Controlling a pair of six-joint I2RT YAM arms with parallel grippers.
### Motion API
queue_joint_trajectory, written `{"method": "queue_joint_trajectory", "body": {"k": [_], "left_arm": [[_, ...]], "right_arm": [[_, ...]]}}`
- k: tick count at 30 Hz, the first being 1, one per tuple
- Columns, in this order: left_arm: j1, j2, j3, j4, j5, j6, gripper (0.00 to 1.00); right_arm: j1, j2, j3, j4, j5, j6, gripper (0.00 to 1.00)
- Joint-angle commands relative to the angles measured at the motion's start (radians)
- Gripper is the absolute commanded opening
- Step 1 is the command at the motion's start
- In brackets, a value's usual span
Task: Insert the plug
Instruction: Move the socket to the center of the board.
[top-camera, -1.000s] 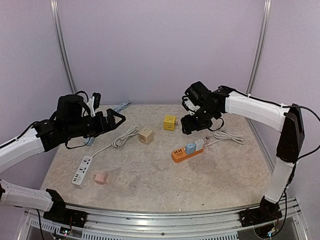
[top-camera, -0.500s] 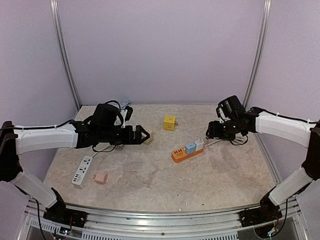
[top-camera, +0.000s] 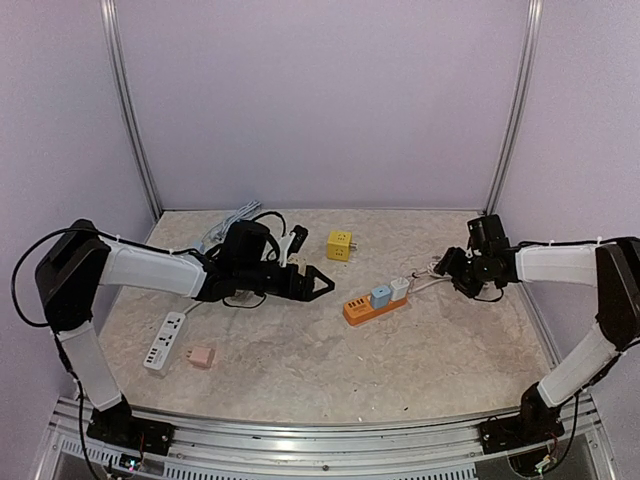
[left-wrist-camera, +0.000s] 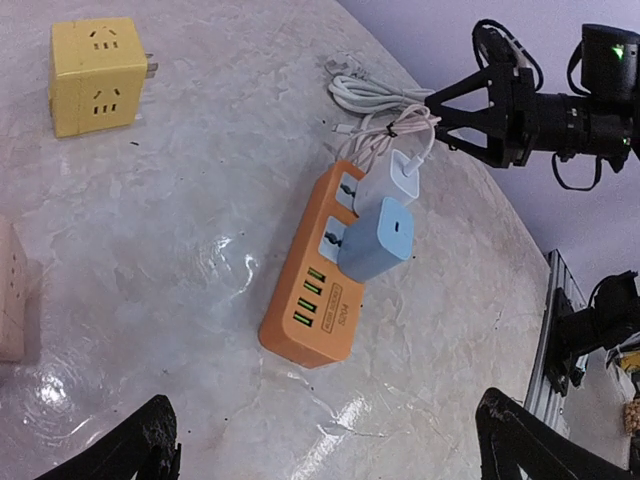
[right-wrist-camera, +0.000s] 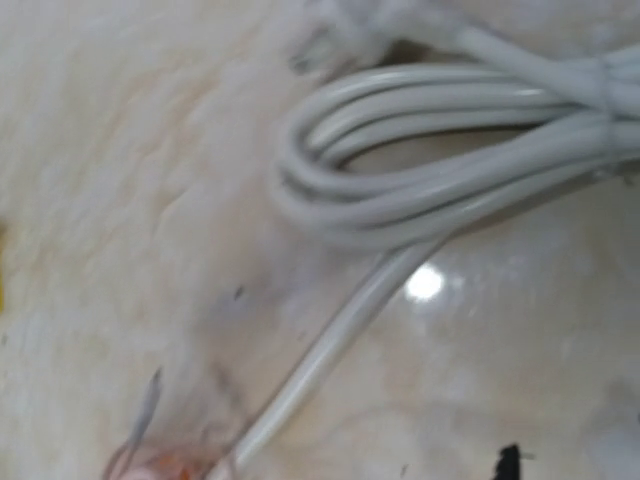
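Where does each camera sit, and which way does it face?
Top external: above, behind the bases, looking down at the marble table; both arms show.
Left wrist: on the left arm, facing the orange power strip; left claw tips at bottom corners, right claw beyond.
Right wrist: close over the coiled white cable; its own claw hardly shows.
Shared: top and left wrist both show the strip.

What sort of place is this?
Probably a robot test booth: a left arm and right arm at a stone-look table, plain lilac walls, and an orange power strip and yellow socket cube.

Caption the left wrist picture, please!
Orange power strip holds a blue plug and a white plug; yellow cube socket nearby.
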Motion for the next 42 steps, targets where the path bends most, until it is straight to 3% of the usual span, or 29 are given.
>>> {"method": "queue_joint_trajectory", "body": {"k": [1, 10, 14, 20, 29, 42], "left_arm": [[-0.013, 0.071, 0.035, 0.125, 0.097, 0.068, 0.99], [-0.042, 0.166, 0.093, 0.111, 0.115, 0.132, 0.99], [-0.045, 0.188, 0.109, 0.102, 0.112, 0.126, 0.99], [-0.053, 0.225, 0.153, 0.095, 0.121, 0.136, 0.99], [-0.052, 0.295, 0.224, 0.058, 0.135, 0.173, 0.99], [-0.053, 0.317, 0.225, 0.075, 0.195, 0.174, 0.99]], "right_arm": [[-0.042, 0.074, -0.005, 0.103, -0.039, 0.071, 0.68], [-0.103, 0.151, 0.02, 0.115, -0.031, 0.093, 0.68], [-0.107, 0.033, -0.015, 0.139, -0.075, 0.077, 0.67], [-0.127, -0.066, -0.008, 0.043, 0.062, 0.025, 0.67], [-0.146, 0.134, -0.001, 0.126, 0.001, 0.046, 0.67], [-0.17, 0.396, 0.24, 0.1, 0.025, 0.006, 0.67]]}}
